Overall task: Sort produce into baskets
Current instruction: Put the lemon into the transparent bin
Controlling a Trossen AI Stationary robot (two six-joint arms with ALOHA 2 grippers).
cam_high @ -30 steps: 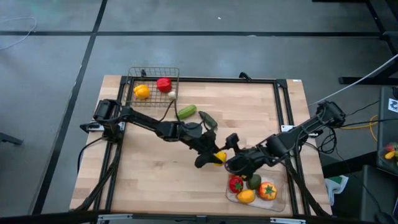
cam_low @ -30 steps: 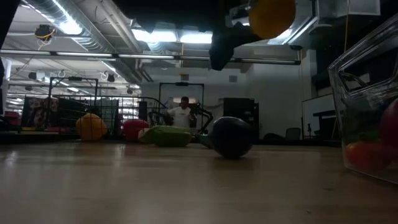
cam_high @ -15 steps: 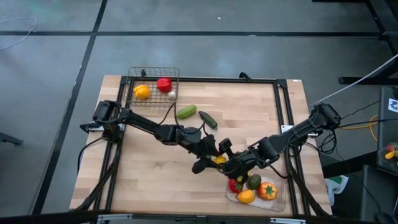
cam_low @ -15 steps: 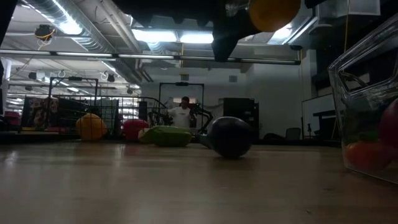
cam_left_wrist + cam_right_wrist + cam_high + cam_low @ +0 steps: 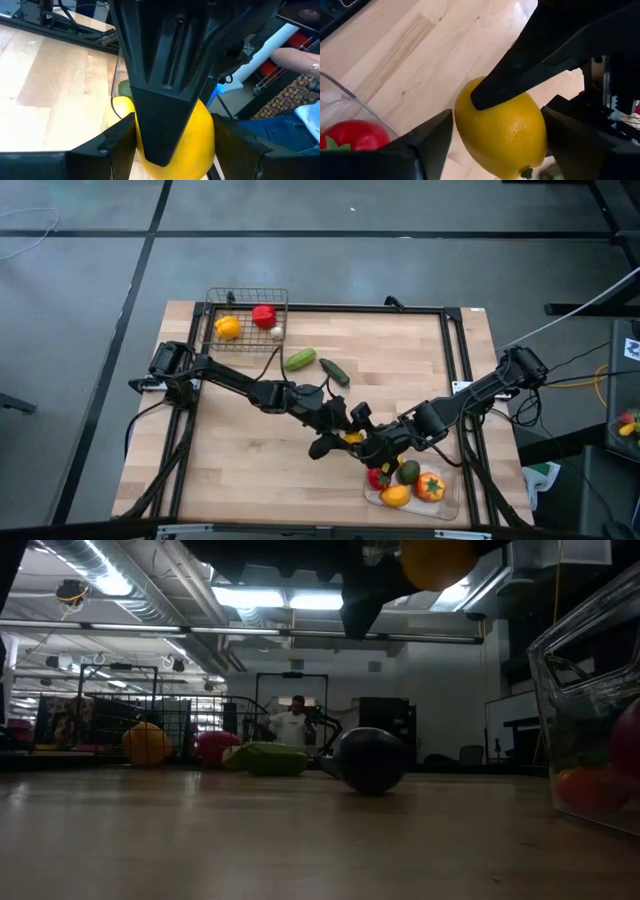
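I've got both grippers meeting mid-table over a handoff. Left gripper (image 5: 335, 438) is clamped on the lemon (image 5: 352, 438), its finger (image 5: 530, 65) pressing across the fruit in the right wrist view. Right gripper (image 5: 372, 446) has closed in w/ fingers touching either side of the lemon. I read this as a pass: the lemon probably goes to the clear tray (image 5: 448, 502), right next to the right arm, so that arm should take it. The lemon hangs in the air, well off the wood, just short of the tray. Left arm is stretched diagonally from its base, right arm reaching in low from the far side. Wire basket (image 5: 246, 298) is at the back corner, cucumbers (image 5: 300, 359) beside it.
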